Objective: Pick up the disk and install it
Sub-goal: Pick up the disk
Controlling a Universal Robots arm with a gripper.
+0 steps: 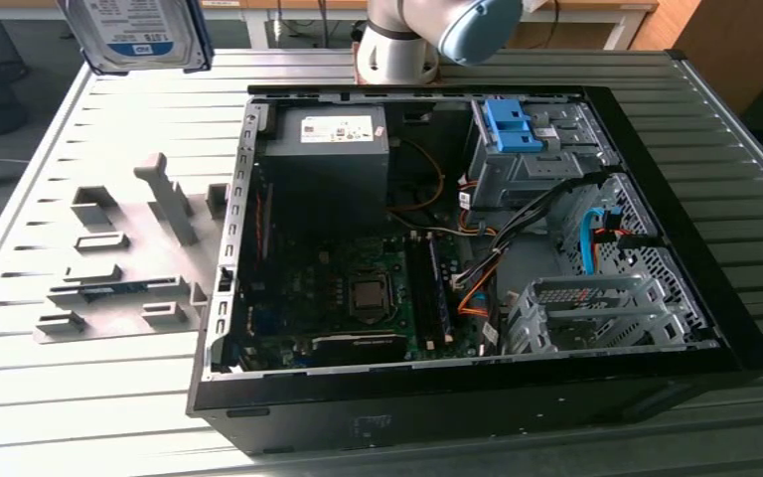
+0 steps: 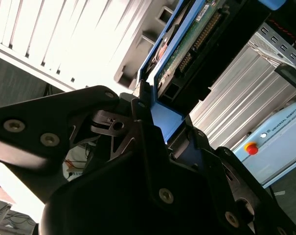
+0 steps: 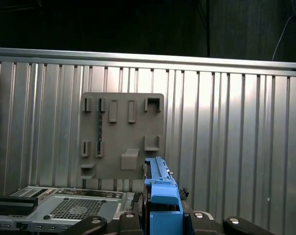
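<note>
Between the matt black fingers [image 2: 140, 110] the disk [image 3: 162, 191] shows smooth blue plastic rails, and beyond them the counter [image 3: 226, 122] is ribbed shiny metal carrying a matt grey plastic plate [image 3: 122, 134].

Cables [image 1: 477, 281] crowd the drive cage [image 1: 580, 308] in the case [image 1: 421, 402]; the pincer [image 2: 160, 115] hangs clear.

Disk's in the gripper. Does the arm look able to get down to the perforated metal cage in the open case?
Probably yes: the gripper holds the disk above the table, the case lies open, and nothing covers the cage. Cables run close beside it.
</note>
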